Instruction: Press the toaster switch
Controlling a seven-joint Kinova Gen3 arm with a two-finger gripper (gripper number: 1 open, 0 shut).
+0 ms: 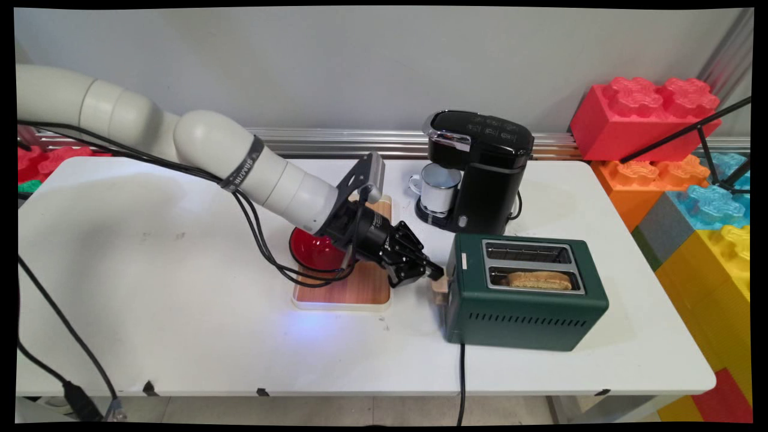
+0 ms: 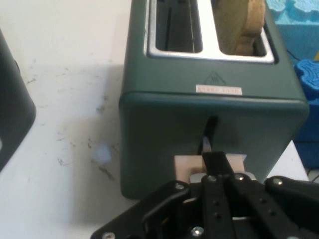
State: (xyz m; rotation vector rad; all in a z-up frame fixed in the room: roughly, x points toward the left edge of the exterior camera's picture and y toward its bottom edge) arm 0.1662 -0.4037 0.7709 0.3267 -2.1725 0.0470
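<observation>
Tool [image 1: 433,273] closed, pressing on toaster [image 1: 523,294] lever [image 2: 185,165]; toast [image 1: 539,279] in slot.

A plain pale grey wall [image 1: 336,60] with a ribbed aluminium rail [image 1: 336,143] along its foot backs the white rectangular table [image 1: 180,336], beside giant plastic building blocks [image 1: 645,114] (red, orange, blue, yellow) stacked at right.

Coffee maker [image 1: 480,171], mug [image 1: 439,187], red bowl [image 1: 313,250].
</observation>
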